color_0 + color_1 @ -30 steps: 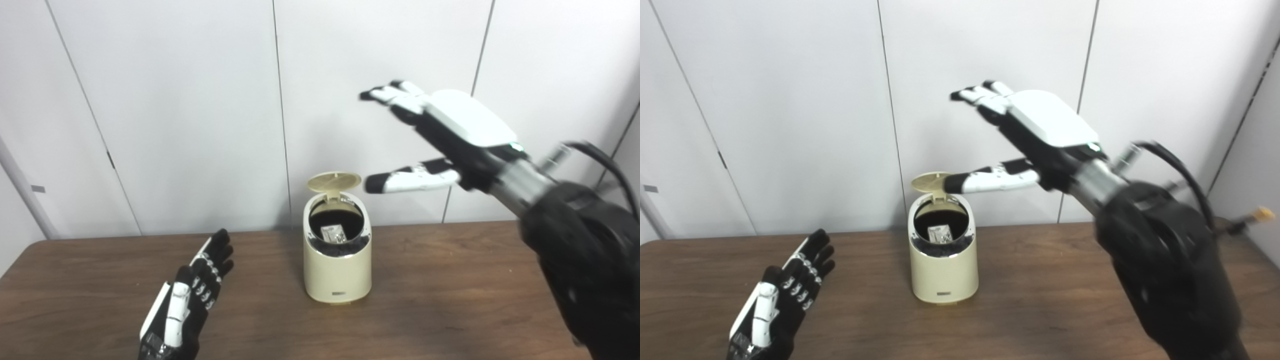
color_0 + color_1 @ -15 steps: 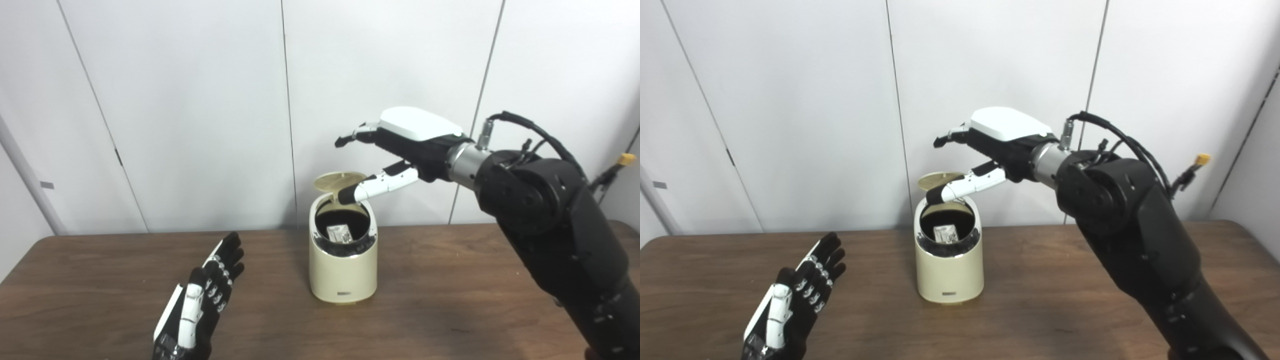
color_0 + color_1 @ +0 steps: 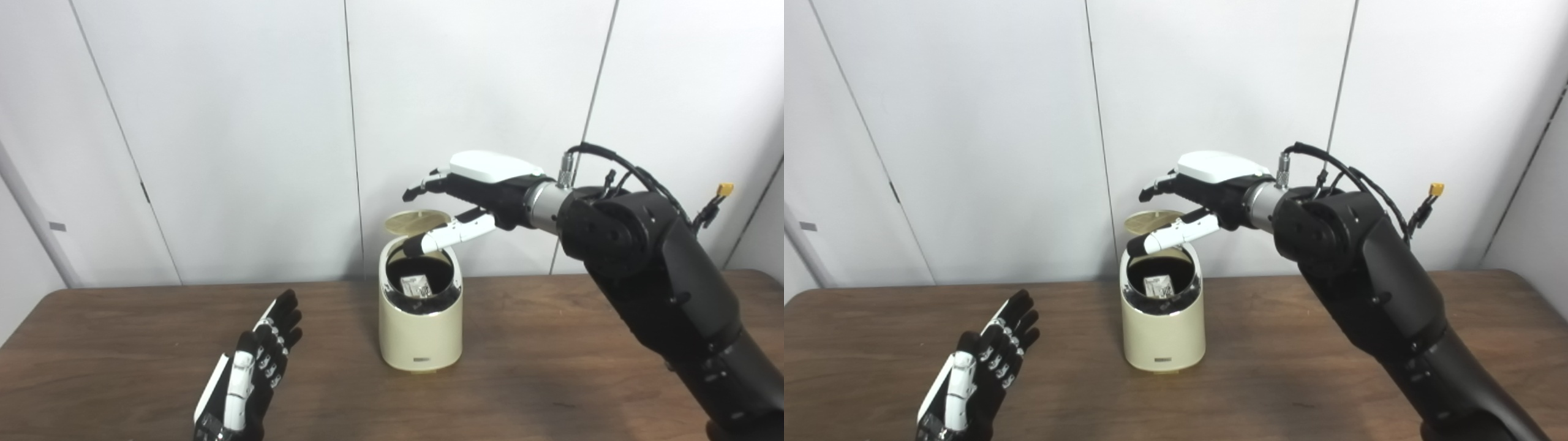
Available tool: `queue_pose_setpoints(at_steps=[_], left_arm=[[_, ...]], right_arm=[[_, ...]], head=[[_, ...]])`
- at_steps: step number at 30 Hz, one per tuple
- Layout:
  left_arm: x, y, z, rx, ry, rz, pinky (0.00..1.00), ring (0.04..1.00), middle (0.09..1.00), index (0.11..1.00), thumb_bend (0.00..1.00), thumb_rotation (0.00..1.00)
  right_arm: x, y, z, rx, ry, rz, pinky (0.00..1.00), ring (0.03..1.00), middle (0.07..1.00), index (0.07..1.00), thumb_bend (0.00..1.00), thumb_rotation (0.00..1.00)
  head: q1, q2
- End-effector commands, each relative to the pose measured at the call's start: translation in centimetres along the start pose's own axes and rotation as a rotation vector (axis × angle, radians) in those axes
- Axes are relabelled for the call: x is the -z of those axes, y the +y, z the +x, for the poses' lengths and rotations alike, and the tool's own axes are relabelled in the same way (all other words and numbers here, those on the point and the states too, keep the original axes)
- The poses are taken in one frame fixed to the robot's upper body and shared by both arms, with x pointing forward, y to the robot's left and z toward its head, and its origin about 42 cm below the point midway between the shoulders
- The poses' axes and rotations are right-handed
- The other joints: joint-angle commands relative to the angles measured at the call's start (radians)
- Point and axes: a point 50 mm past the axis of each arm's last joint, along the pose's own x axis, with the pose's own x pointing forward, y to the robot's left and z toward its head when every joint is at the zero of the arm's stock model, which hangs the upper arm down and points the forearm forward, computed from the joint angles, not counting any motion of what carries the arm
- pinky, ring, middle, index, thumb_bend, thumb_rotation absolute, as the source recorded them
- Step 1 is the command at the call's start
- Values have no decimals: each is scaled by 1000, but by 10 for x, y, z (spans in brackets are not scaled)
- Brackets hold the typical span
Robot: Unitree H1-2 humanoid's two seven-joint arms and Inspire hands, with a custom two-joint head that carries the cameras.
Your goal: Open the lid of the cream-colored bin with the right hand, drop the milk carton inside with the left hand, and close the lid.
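Observation:
The cream-colored bin (image 3: pixel 420 331) stands on the brown table (image 3: pixel 551 367) near its middle. Its round lid (image 3: pixel 418 222) is tipped up and back, open. The milk carton (image 3: pixel 415 285) lies inside the dark opening. My right hand (image 3: pixel 471 196) is open, palm down, hovering beside the lid; its thumb reaches over the bin's rim. My left hand (image 3: pixel 251 380) is open and empty, fingers together, held well above the table to the bin's left. It also shows in the right eye view (image 3: pixel 980 367).
A white panelled wall (image 3: pixel 245 122) stands right behind the table's back edge. My right arm (image 3: pixel 661 288) stretches across the right half of the table. A grey strip marks the wall's corner at the far left.
My right hand has come down from high at the right to beside the open lid. My left hand has barely moved. The camera view shifted a little.

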Motion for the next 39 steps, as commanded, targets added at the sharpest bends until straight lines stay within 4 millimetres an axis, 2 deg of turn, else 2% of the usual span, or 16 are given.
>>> queue_pose_setpoints(at_steps=[1, 5, 15, 18, 24, 30, 34, 39], left_arm=[[-7, 1, 4, 6, -34, 19, 1000, 1000, 1000, 1000, 647, 1000], [-7, 1, 5, 8, -32, 18, 1000, 1000, 1000, 1000, 653, 1000], [-7, 2, 7, 11, -31, 16, 1000, 1000, 1000, 1000, 652, 1000], [-8, 3, 7, 10, -30, 13, 1000, 1000, 1000, 1000, 657, 1000], [-8, 3, 9, 4, -30, 11, 1000, 1000, 1000, 1000, 656, 1000], [-9, 4, 8, 3, -27, 5, 1000, 1000, 1000, 1000, 654, 1000], [-10, 4, 8, 1, -28, 1, 1000, 1000, 1000, 1000, 651, 1000], [-14, 3, 4, -21, -20, 2, 1000, 1000, 994, 992, 639, 1000]], right_arm=[[0, -18, -2, 65, 2, -37, 909, 970, 908, 863, 798, 932], [-2, -13, 1, 42, 2, -15, 931, 977, 936, 884, 790, 931], [-12, 1, 1, 11, 7, -1, 843, 963, 933, 885, 811, 948], [-14, 6, -2, -3, 14, 30, 816, 968, 979, 899, 824, 949], [-12, 18, -11, -13, -11, 52, 987, 999, 950, 898, 812, 956], [-7, 34, -16, -20, -11, 78, 1000, 986, 916, 894, 828, 959], [-7, 38, -18, -20, -10, 79, 1000, 984, 912, 896, 825, 957], [-1, 53, -30, -33, 0, 136, 989, 984, 911, 891, 784, 926]], head=[[-1, 2], [-8, 3], [-7, 6], [-8, 8], [-5, 10], [-5, 20], [-5, 20], [14, 46]])
